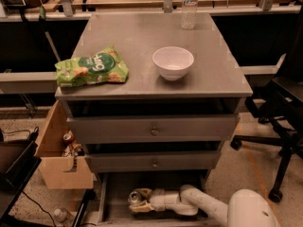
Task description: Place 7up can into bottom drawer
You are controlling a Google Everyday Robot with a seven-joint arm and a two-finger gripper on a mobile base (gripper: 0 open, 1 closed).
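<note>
The bottom drawer [113,207] of the grey cabinet stands pulled open at the bottom of the camera view. My white arm reaches into it from the lower right. My gripper [137,201] is low inside the drawer, at its left part. The 7up can [135,196] sits between the fingers, its silver top showing, down near the drawer floor. I cannot tell whether the can rests on the floor or is held just above it.
On the cabinet top lie a green snack bag [92,66], a white bowl [173,62] and a clear water bottle [189,6]. A tan cardboard box [59,164] with a red-topped can [68,137] stands on the floor at the left. A black office chair [279,122] stands at the right.
</note>
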